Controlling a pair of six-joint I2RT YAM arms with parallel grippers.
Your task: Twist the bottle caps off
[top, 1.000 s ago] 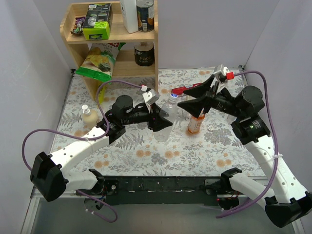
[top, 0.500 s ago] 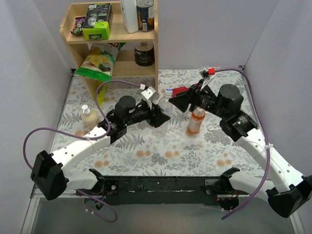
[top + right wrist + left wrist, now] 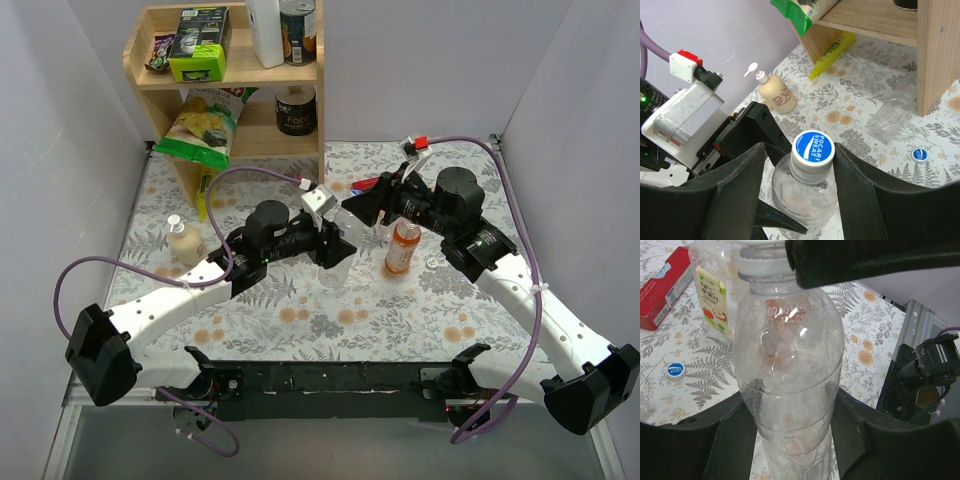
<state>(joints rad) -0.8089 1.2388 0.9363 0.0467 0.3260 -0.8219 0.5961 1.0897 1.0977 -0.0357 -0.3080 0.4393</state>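
I grip a clear bottle (image 3: 335, 262) (image 3: 790, 365) upright by its body, with my left gripper (image 3: 335, 248) (image 3: 792, 440) shut on it. Its blue-and-white bottle cap (image 3: 813, 146) (image 3: 760, 262) sits between the fingers of my right gripper (image 3: 352, 210) (image 3: 800, 147), which comes in from above and is not yet closed on it. The top view hides this cap under the fingers. A bottle with orange liquid (image 3: 402, 248) (image 3: 715, 290) stands just to the right. A loose blue cap (image 3: 676, 369) (image 3: 921, 155) lies on the cloth. Another clear bottle (image 3: 892, 112) lies by the shelf post.
A wooden shelf (image 3: 235, 80) with tins, boxes and a chip bag (image 3: 205, 125) stands at the back left. A cream pump bottle (image 3: 183, 240) (image 3: 775, 95) is at the left. A red box (image 3: 368, 185) (image 3: 662, 290) lies behind the grippers.
My right gripper has swung left and down from beside the orange bottle onto the held bottle's cap, and its fingers have narrowed. The left arm has kept its hold and shifted slightly.
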